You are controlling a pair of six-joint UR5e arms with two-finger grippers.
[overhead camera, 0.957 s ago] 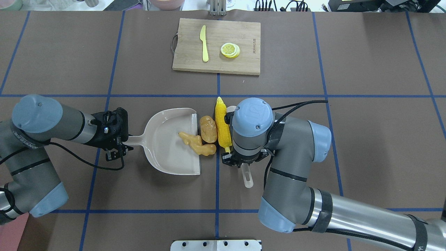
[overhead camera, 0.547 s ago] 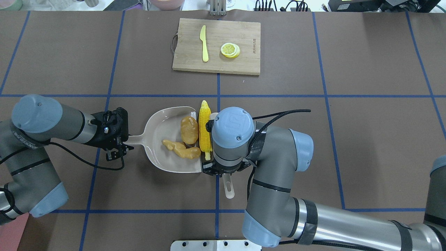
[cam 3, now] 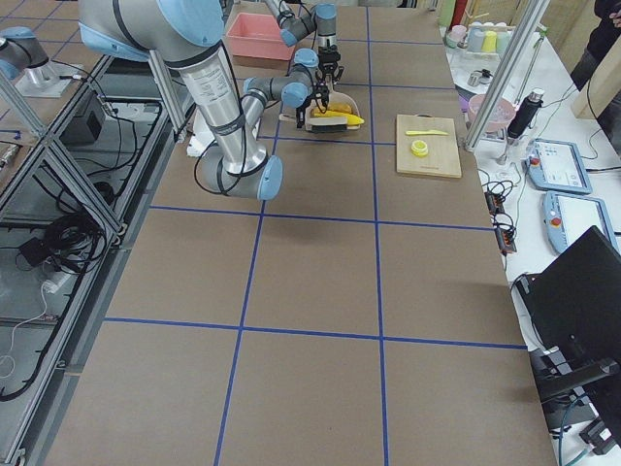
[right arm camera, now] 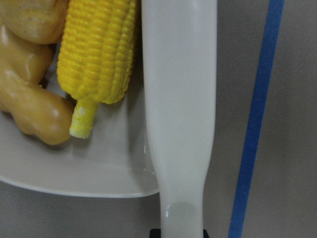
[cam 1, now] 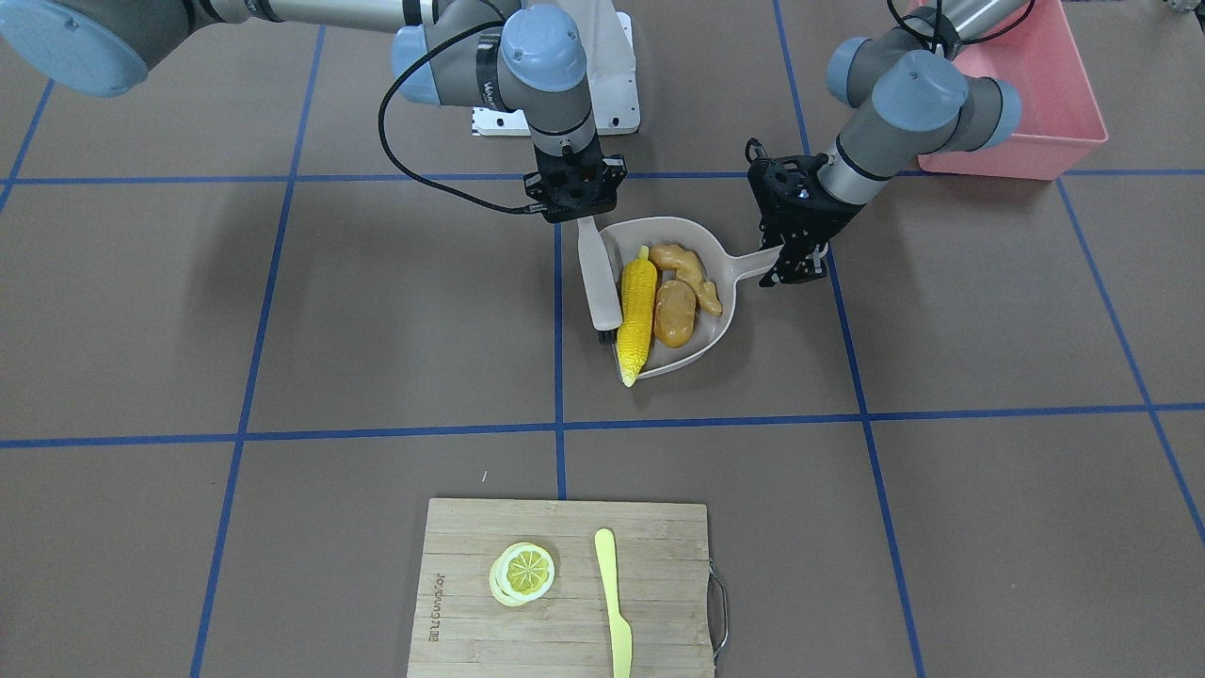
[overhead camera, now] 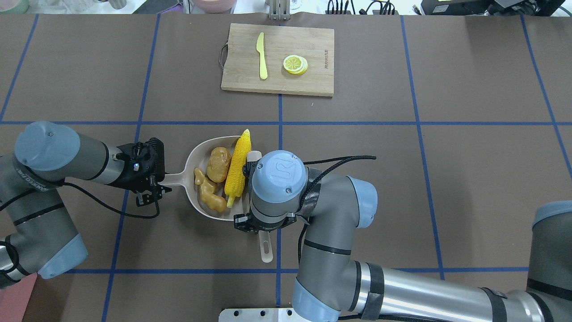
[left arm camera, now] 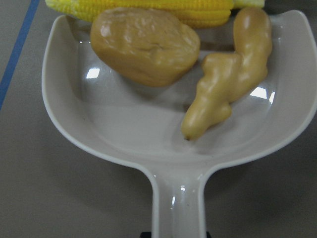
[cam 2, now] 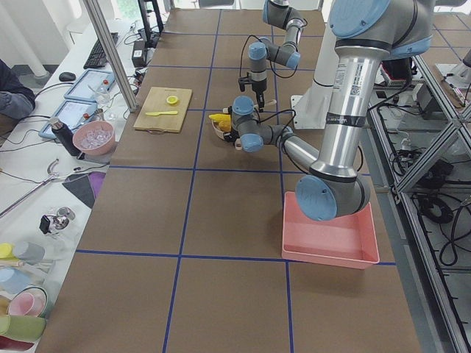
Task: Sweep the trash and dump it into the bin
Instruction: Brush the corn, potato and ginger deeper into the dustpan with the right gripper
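Observation:
The beige dustpan [overhead camera: 196, 154] lies on the table. My left gripper [overhead camera: 154, 188] is shut on its long handle [left arm camera: 178, 208]. The yellow corn cob [overhead camera: 237, 165], the brown potato lump [overhead camera: 218, 164] and the tan ginger root [overhead camera: 208, 194] all lie in the pan; the corn's tip sticks out past the far rim. My right gripper [cam 1: 579, 215] is shut on a beige brush [cam 1: 598, 282] that stands along the pan's open mouth against the corn [right arm camera: 96, 54]. The pink bin [cam 1: 1026, 94] stands behind my left arm, apart from the pan.
A wooden cutting board [overhead camera: 277, 58] at the far middle carries a yellow plastic knife [overhead camera: 262, 56] and a lemon slice [overhead camera: 295, 64]. The brush's handle end [overhead camera: 267, 250] points toward the robot. The bin also shows in the left side view [cam 2: 331, 235].
My right gripper has moved left with the brush and pushed the corn, potato and ginger fully into the dustpan. My left gripper and the dustpan have stayed in place.

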